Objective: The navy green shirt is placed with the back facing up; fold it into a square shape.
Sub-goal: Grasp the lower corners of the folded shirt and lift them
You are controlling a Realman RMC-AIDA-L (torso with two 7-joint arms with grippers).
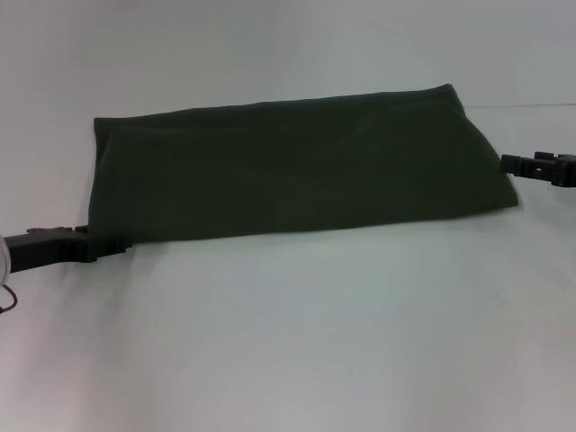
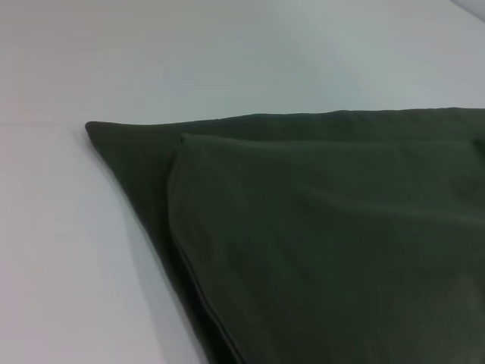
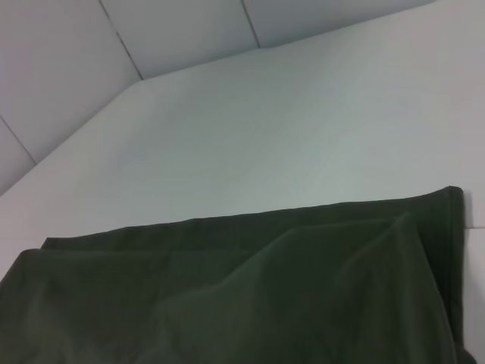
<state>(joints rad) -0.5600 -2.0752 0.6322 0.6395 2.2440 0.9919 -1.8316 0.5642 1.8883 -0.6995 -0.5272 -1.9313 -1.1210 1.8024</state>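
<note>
The shirt (image 1: 297, 166) is lying folded into a long band across the far middle of the table (image 1: 297, 342), with one layer resting on another. The left gripper (image 1: 112, 243) is being held at its near left corner, while the right gripper (image 1: 522, 164) is positioned just beside its right end.

Black grippers (image 1: 90, 245) — red cable (image 1: 9, 301).
</note>
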